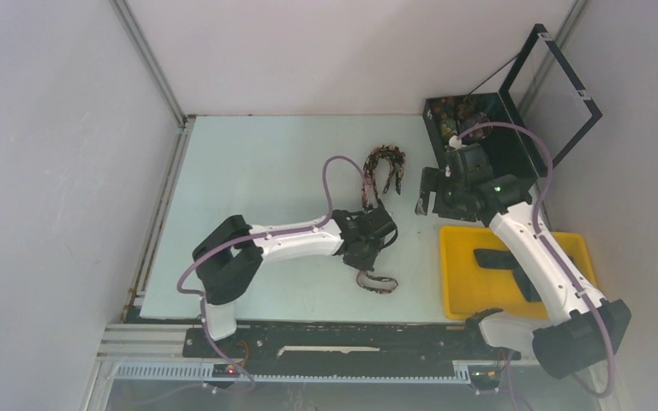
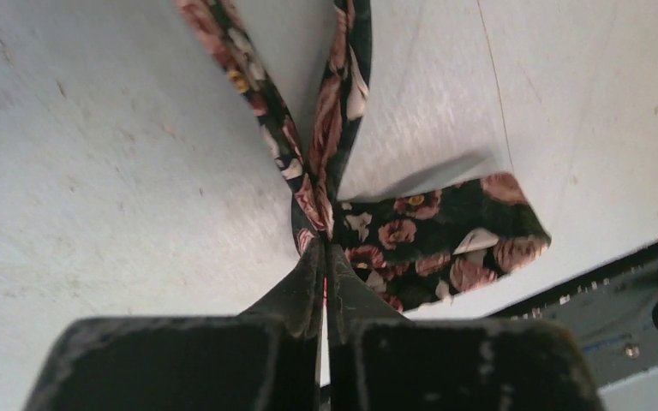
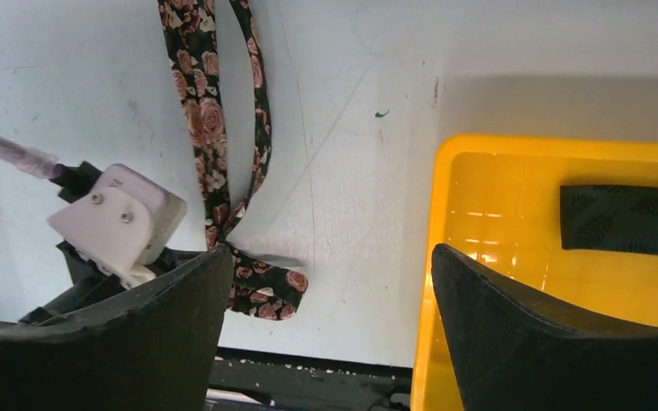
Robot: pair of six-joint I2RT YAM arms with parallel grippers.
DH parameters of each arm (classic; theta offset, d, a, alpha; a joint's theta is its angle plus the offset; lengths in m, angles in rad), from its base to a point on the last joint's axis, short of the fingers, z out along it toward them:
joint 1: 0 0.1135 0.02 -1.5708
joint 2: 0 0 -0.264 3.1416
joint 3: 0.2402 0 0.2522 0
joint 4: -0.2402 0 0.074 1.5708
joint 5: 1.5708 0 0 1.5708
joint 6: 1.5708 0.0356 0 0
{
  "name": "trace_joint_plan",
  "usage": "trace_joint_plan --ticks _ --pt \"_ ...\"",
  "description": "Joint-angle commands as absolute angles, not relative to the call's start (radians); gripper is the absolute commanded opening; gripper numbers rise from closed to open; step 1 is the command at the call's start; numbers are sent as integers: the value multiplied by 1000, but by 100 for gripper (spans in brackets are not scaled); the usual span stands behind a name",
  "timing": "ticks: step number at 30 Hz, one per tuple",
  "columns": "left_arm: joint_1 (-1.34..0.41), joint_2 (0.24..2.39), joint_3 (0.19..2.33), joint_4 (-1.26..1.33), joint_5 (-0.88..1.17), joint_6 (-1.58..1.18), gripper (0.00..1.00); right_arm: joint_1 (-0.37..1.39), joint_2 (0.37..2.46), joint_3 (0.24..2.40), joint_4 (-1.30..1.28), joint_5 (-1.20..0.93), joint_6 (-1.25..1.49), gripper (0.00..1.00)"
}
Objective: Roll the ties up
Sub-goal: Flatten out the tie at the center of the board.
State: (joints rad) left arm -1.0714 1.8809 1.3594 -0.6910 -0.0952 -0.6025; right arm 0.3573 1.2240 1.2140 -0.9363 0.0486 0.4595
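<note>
Mid-frame, the left jaws clamp the rose-patterned tie (image 2: 428, 240) on the desk (image 1: 257, 171), while the right jaws gape apart near the yellow tray (image 3: 447, 257).

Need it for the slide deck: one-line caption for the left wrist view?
Left gripper shut on a rose-print tie, two strands pinched together over the table.

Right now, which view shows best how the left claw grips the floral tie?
The left wrist view: the left claw is shut on two strands of the floral tie, close up. The top view shows the tie's loop but not the grip. The right wrist view shows only its strands.
</note>
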Motion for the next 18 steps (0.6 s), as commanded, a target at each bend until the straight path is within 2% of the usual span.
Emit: trace_joint_plan --ticks 1,10,18 --pt "-1068 1693 1259 -541 8 -623 0 373 1161 1180 -959 51 480 87" --pt "-892 1237 837 -238 199 -796 0 432 1139 1153 -951 33 506 87" --pt "-650 972 495 -48 347 -937 0 473 1167 1148 -943 17 506 87"
